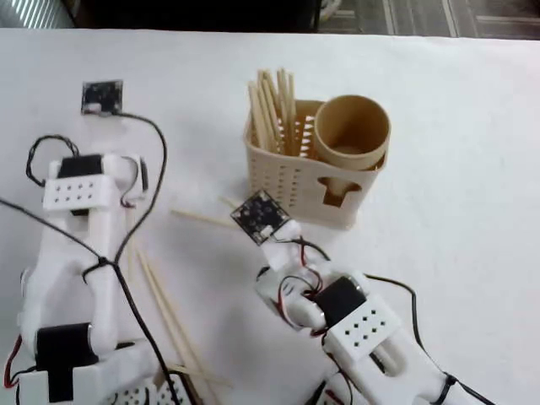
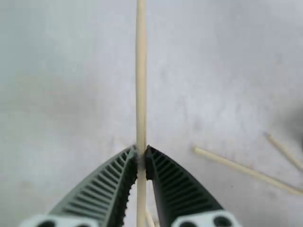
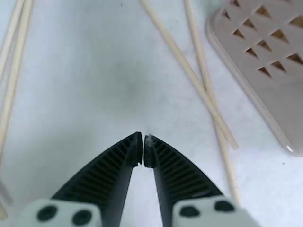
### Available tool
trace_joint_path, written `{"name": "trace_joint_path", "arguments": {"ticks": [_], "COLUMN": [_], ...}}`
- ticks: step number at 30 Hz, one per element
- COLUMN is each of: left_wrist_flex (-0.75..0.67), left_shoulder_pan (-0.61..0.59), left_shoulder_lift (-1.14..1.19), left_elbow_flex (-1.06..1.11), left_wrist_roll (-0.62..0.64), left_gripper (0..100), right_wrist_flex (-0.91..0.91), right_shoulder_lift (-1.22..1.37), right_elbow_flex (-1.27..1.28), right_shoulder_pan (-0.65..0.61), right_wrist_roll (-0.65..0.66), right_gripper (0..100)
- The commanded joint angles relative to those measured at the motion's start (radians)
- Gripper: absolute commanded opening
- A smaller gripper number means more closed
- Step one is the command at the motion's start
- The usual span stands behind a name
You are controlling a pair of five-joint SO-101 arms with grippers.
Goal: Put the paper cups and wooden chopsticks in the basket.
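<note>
**Q:** What does the left claw [image 2: 141,153] have hold of?

**A:** Its jaws are pressed together on one chopstick [image 2: 140,71], which runs straight out ahead between the tips. Whether the stick is clear of the table [image 1: 472,101] cannot be told.

**Q:** And the right claw [image 3: 143,142]?

**A:** It is closed to a hairline gap with nothing in it. It sits low over the table, near two crossed sticks [image 3: 201,87] that lie just beside the basket [image 3: 265,71].

**Q:** Where are the task's things?

**A:** In the high view a paper cup [image 1: 353,131] and a sheaf of upright sticks [image 1: 274,110] already stand in the basket. Loose sticks [image 1: 164,304] lie on the table near the left arm, and another stick [image 1: 202,218] lies in front of the basket.

**Q:** How should a stick handle?

**A:** It is probably very light, stiff and smooth. It is likely to roll on the table and to pivot in the jaws if pinched far off centre. A grip near the middle should balance it, and one nearer an end should help to stand it in the basket. The cup, by contrast, would crush under a hard squeeze.
</note>
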Motion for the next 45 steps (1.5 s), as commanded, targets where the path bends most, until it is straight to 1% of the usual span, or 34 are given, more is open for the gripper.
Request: {"name": "trace_joint_path", "arguments": {"ticks": [1, 5, 9, 14, 20, 25, 29, 32, 34, 38, 43, 45], "left_wrist_flex": [0.124, 0.269, 0.339, 0.328, 0.212, 0.097, 0.018, -0.084, -0.16, -0.293, -0.39, -0.453], "left_shoulder_pan": [0.039, 0.107, 0.193, 0.278, 0.397, 0.49, 0.533, 0.541, 0.541, 0.545, 0.578, 0.588], "left_shoulder_lift": [-0.012, -0.013, -0.013, -0.01, -0.01, -0.007, -0.001, -0.01, -0.01, -0.012, -0.028, -0.062], "left_elbow_flex": [-0.245, -0.511, -0.753, -0.956, -1.074, -1.08, -1.054, -0.959, -0.885, -0.738, -0.594, -0.503], "left_wrist_roll": [0.0, 0.0, 0.003, 0.006, 0.006, 0.021, 0.14, 0.192, 0.204, 0.203, 0.196, 0.196], "left_gripper": [2, 2, 2, 2, 2, 2, 2, 2, 2, 2, 2, 2], "right_wrist_flex": [-0.012, -0.012, -0.01, -0.016, -0.021, -0.021, -0.021, -0.021, -0.021, -0.021, -0.021, -0.021], "right_shoulder_lift": [-0.019, -0.019, -0.019, -0.019, -0.019, -0.019, -0.019, -0.019, -0.019, -0.019, -0.019, -0.019], "right_elbow_flex": [-0.005, -0.005, -0.003, 0.017, 0.034, 0.044, 0.044, 0.044, 0.044, 0.044, 0.044, 0.044], "right_shoulder_pan": [0.012, 0.012, 0.012, 0.012, 0.01, 0.01, 0.01, 0.01, 0.01, 0.01, 0.01, 0.01], "right_wrist_roll": [0.003, 0.003, 0.003, 0.003, 0.006, 0.011, 0.011, 0.012, 0.012, 0.012, 0.012, 0.012], "right_gripper": [1.8, 1.8, 1.8, 1.8, 1.8, 1.8, 1.8, 1.8, 1.8, 1.8, 1.8, 1.8]}}
